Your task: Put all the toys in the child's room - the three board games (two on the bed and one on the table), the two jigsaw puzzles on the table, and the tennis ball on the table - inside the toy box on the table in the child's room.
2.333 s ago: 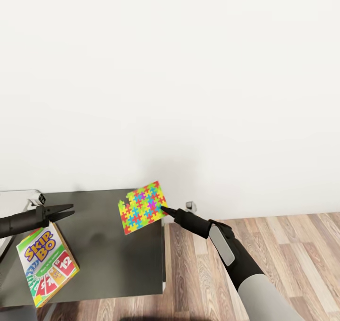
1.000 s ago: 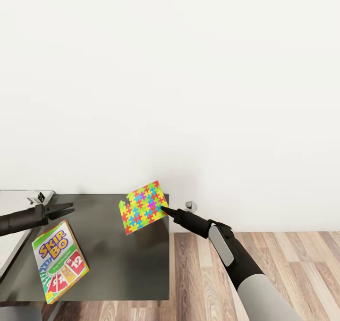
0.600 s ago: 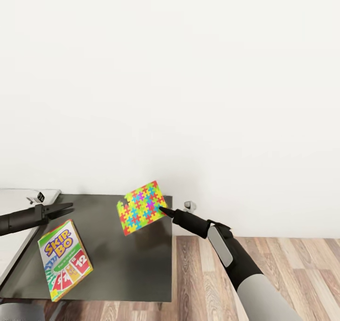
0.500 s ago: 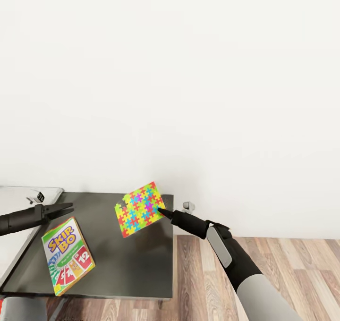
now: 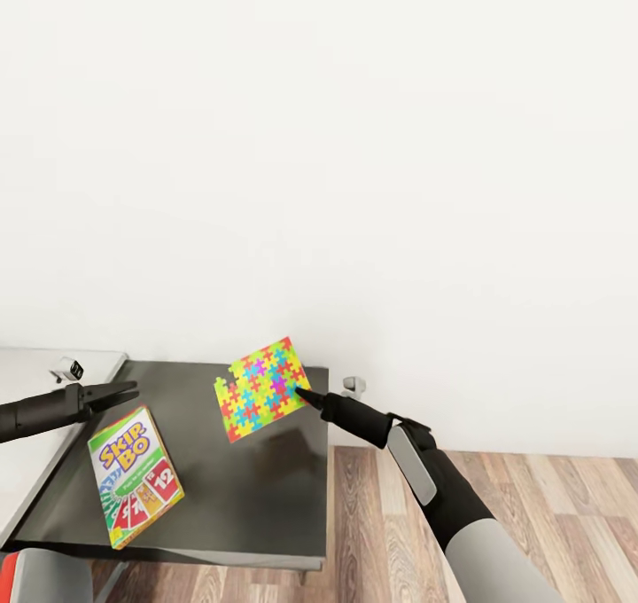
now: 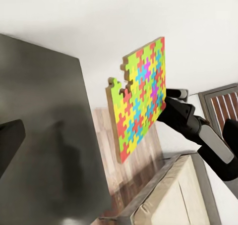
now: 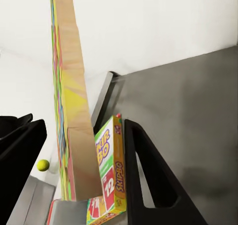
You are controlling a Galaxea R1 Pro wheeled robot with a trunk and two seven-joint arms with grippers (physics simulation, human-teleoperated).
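At far left of the head view, the pale grey-white table point(image 5: 40, 364) top is joining the lower dark grey section point(image 5: 239, 497), and the left gripper point(image 5: 115, 394) is hovering above that seam with its two fingers slightly spread and nothing between them. Just beside and below its tips, the Skip-Bo box point(image 5: 135, 476) is lying flat on the dark section near the front edge, its long axis running toward the near edge and tilted a little; the left gripper is clearly the nearer one to it. Moving rightward, the jigsaw puzzle point(image 5: 261, 388) is being held tilted in the air above the dark section, pinched at its right-hand edge by the right gripper point(image 5: 306, 397), whose arm is reaching in from lower right over the wooden floor point(image 5: 532, 497). The right wrist view is showing the puzzle edge-on between the two dark fingers point(image 7: 148, 175), with the Skip-Bo box beyond it and a small yellow-green tennis ball point(image 7: 42, 165) far off on the pale top. The toy box is not visible here; judging from the ball and the pale top, it probably lies leftward, so the held puzzle would have to travel left across the dark section.
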